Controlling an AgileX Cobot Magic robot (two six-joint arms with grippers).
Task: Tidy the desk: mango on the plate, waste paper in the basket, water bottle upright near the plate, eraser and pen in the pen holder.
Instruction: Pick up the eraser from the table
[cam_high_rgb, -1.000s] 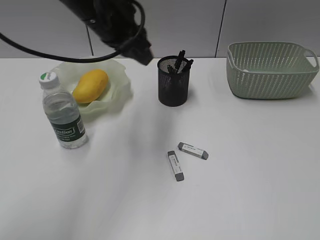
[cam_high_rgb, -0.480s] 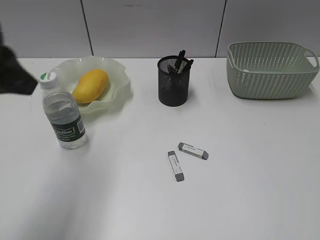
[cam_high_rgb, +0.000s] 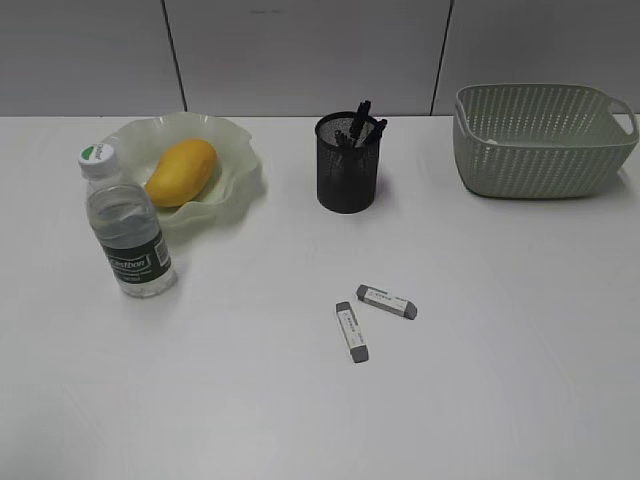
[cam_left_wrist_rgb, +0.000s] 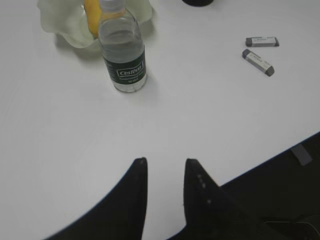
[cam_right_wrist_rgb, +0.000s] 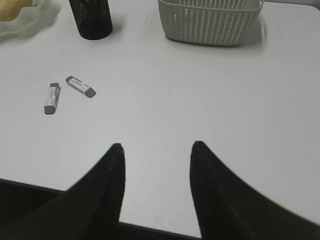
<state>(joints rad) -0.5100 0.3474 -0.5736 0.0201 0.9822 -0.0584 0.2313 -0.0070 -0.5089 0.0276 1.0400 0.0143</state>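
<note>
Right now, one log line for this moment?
mango on plate | bottle upright | two erasers on desk | both pincers open, empty

The counter (cam_high_rgb: 480, 400) lies bare across its near half and right side. Two erasers (cam_high_rgb: 351, 331) (cam_high_rgb: 386, 301) sit just beside each other mid-counter. The water bottle (cam_high_rgb: 125, 227) stands upright just beside the plate (cam_high_rgb: 235, 160), crowding that corner

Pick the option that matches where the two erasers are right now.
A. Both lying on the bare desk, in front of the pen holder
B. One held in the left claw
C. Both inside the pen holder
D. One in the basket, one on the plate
A: the two erasers lie flat on the desk, nearer the camera than the pen holder, and no claw touches them.
</note>
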